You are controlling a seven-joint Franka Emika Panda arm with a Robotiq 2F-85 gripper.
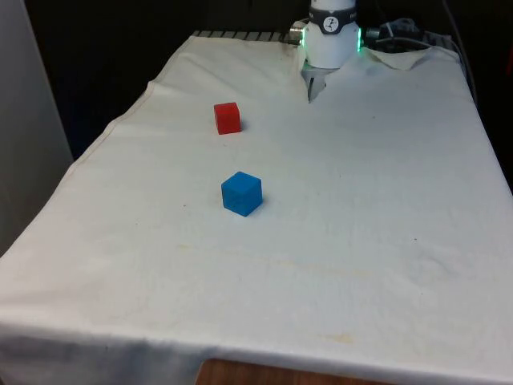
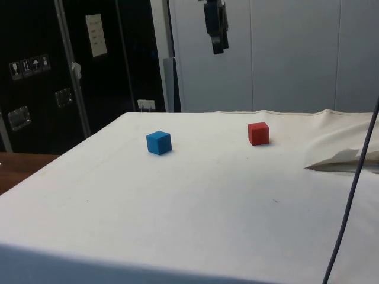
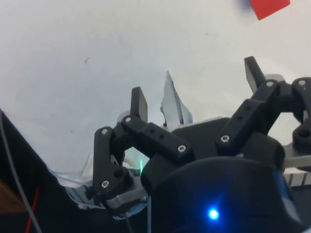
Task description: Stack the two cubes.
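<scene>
Cubes at rest on the white-clothed worktop [image 1: 377,200]: the red cube [image 1: 228,118] lies nearer the robot's end, the blue cube [image 1: 241,193] nearer the middle, the two well apart and both standing free. Gripper [image 3: 197,90] raised high above the cloth, seen at the side view's upper edge [image 2: 216,26]. Its jaws stand open, holding nothing. Red cube also visible beyond the fingertips [image 3: 269,7].

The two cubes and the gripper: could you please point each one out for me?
Red cube [image 1: 228,118]: front view, its front face.
Blue cube [image 1: 241,193]: front view, its middle.
Gripper [image 3: 197,85]: wrist view, midway between the open fingertips.
</scene>
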